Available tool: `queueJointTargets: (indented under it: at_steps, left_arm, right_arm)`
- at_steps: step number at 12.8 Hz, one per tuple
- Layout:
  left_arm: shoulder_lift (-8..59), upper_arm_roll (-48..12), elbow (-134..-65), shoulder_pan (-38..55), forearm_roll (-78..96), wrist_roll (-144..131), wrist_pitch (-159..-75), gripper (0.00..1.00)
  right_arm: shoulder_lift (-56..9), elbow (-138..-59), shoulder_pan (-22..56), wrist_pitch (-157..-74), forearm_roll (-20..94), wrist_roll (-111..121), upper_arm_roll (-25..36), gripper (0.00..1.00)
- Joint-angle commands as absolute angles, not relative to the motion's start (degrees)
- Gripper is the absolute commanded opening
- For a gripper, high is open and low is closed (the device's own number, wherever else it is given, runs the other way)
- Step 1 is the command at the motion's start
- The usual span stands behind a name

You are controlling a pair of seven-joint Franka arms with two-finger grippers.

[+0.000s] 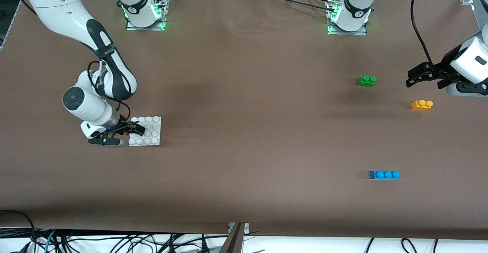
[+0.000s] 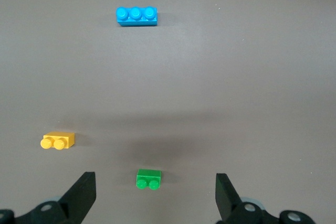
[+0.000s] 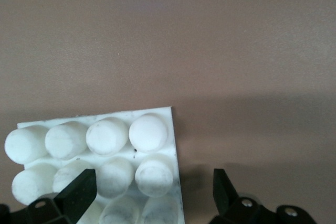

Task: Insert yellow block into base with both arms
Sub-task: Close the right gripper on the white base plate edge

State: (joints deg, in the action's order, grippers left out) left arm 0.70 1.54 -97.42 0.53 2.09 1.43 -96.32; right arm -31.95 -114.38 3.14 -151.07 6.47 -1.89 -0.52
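Note:
The yellow block (image 1: 421, 104) lies on the table at the left arm's end; it also shows in the left wrist view (image 2: 58, 140). My left gripper (image 1: 427, 80) is open and empty, up in the air over the table between the yellow block and the green brick (image 1: 367, 80). In the left wrist view the green brick (image 2: 148, 178) shows between the open fingers of the left gripper (image 2: 155, 198). The white base (image 1: 146, 132) lies at the right arm's end. My right gripper (image 1: 127, 134) is open, low at the base's edge, with one finger over the studs (image 3: 100, 150) and one off the edge.
A blue three-stud brick (image 1: 384, 175) lies nearer to the front camera than the yellow block, and shows in the left wrist view (image 2: 136, 16). Brown table cloth (image 1: 248, 123) spreads between the base and the bricks.

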Motion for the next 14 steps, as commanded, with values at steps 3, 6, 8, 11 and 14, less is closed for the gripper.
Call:
queueJointTargets:
  at_steps: [3,6,8,11,14]
  left_arm:
    - [1.3,1.5,-95.9,0.7,1.0,0.9,-95.1,1.00]
    - [1.3,1.5,-95.8,0.7,1.0,0.9,-95.1,1.00]
    - [1.3,1.5,-95.8,0.7,1.0,0.9,-95.1,1.00]
    - [1.3,1.5,-95.8,0.7,1.0,0.9,-95.1,1.00]
    - [1.3,1.5,-95.8,0.7,1.0,0.9,-95.1,1.00]
  right_arm:
    - [-32.5,-114.4,3.4,-152.1,7.3,-2.1,-1.2,0.99]
    - [-32.6,-114.4,3.5,-152.1,7.2,-1.4,-1.4,0.82]
    - [-32.6,-114.4,4.2,-152.1,7.2,-1.4,-1.4,0.72]
    - [-32.6,-114.4,4.9,-152.1,7.2,-1.4,-1.5,0.62]
    - [-32.5,-114.4,5.5,-152.1,7.3,-2.2,-1.8,0.62]
